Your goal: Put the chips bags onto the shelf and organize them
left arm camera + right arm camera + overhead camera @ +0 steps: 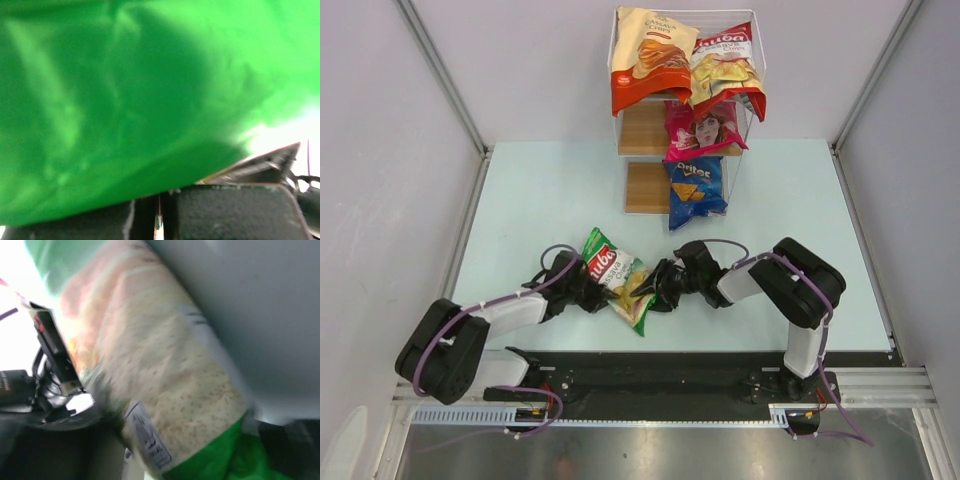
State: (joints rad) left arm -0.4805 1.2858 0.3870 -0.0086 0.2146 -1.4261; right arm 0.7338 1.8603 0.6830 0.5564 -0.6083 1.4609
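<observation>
A green Chuba chips bag hangs between my two grippers low over the near table. My left gripper is shut on its left edge; in the left wrist view the green bag fills the frame above the closed pads. My right gripper sits at the bag's right side. In the right wrist view the bag lies blurred between the fingers, and the grip is unclear. The shelf stands at the back and carries the other chips bags.
On the shelf, an orange-and-cream bag and a red Chuba bag sit on top, a pink bag in the middle and a blue Doritos bag at the bottom. Walls close in the table on both sides.
</observation>
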